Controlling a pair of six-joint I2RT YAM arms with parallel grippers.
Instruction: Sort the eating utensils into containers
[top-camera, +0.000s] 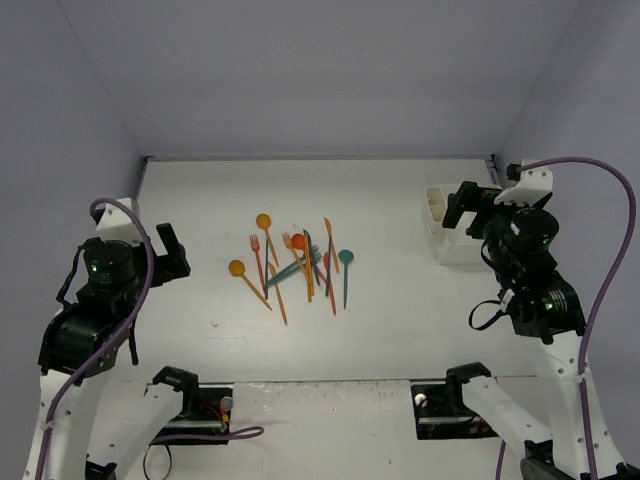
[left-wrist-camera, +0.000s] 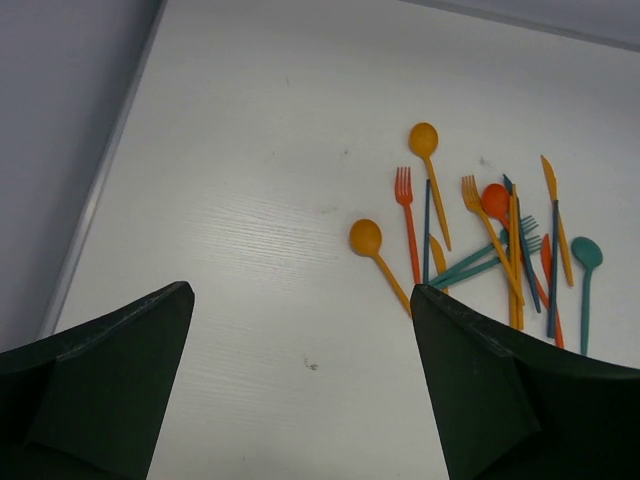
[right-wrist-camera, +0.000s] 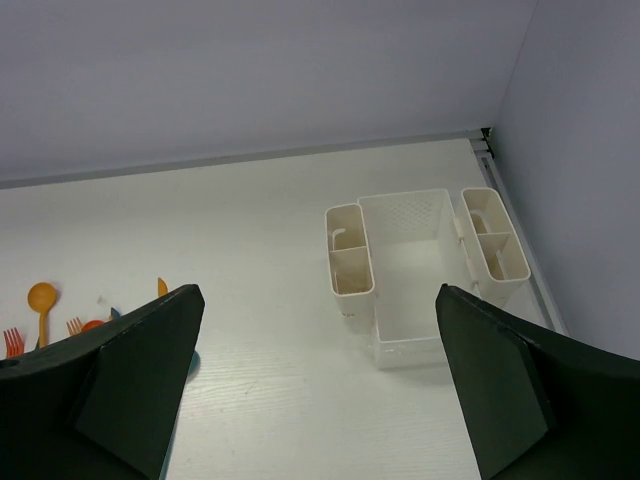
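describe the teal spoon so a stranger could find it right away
On the table, find the utensil pile. At its right edge, toward the white holder, lies the teal spoon. It is the only teal piece with a round bowl.

White-and-black left arm and right arm; purple cables; green lights; dark wedge-shaped end effector fingers.

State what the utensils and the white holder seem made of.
Utensils: probably plastic with a matte finish; flat solid orange, red-orange and teal colour, thin, no metallic glint.
White holder: probably moulded plastic, smooth; thin uniform walls and a perforated back panel.
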